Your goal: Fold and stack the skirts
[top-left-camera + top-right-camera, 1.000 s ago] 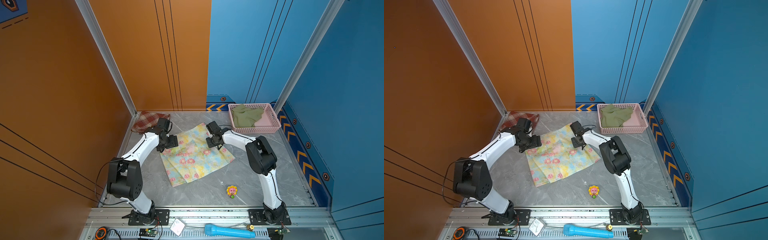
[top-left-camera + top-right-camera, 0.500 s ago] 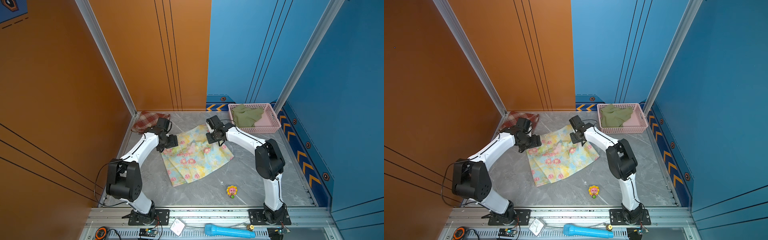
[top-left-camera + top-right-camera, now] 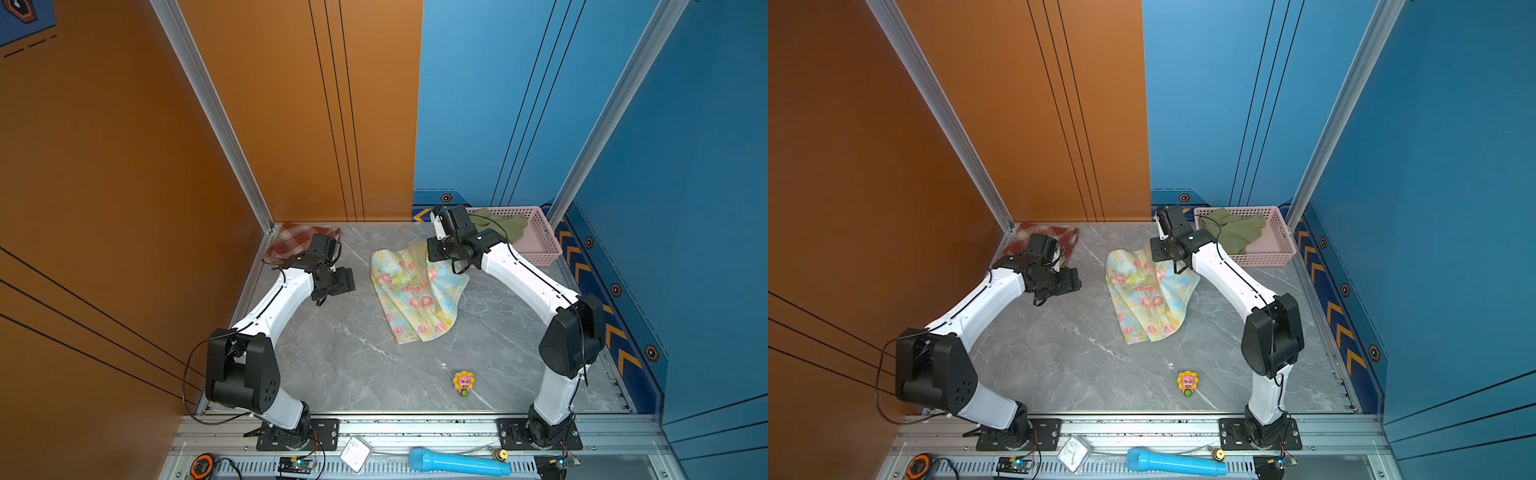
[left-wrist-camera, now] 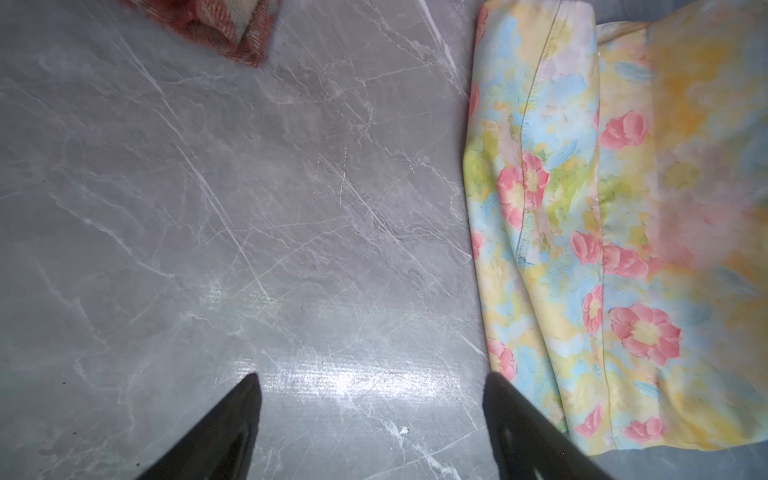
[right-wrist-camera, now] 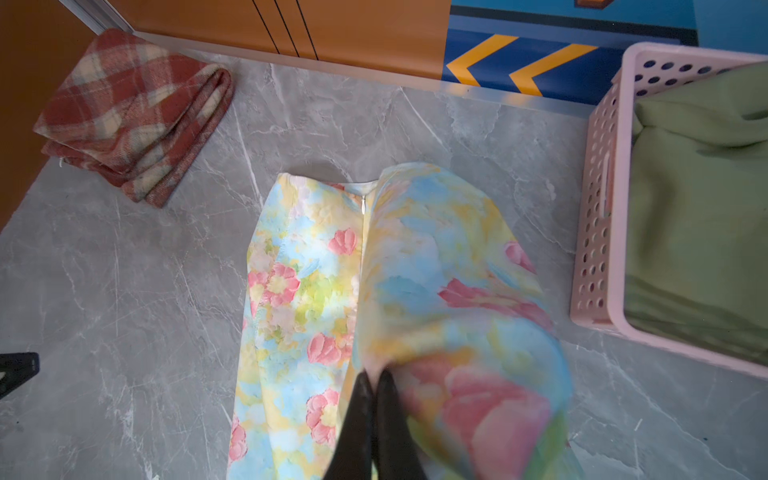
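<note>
The floral skirt lies mid-table, gathered into a narrow shape. My right gripper is shut on its far right edge and holds that part raised, so it drapes over the rest. My left gripper stands open over bare table, just left of the floral skirt and apart from it. The plaid skirt lies folded in the back left corner. The olive green skirt lies crumpled in the pink basket.
The basket stands at the back right, close to my right arm. A small sunflower toy sits near the table's front edge. A blue microphone lies on the front rail. Walls close in the back and both sides.
The right gripper has risen toward the back with the floral skirt's edge. The skirt, flat and wide before, has narrowed and drawn away from the left gripper, which has barely moved.
</note>
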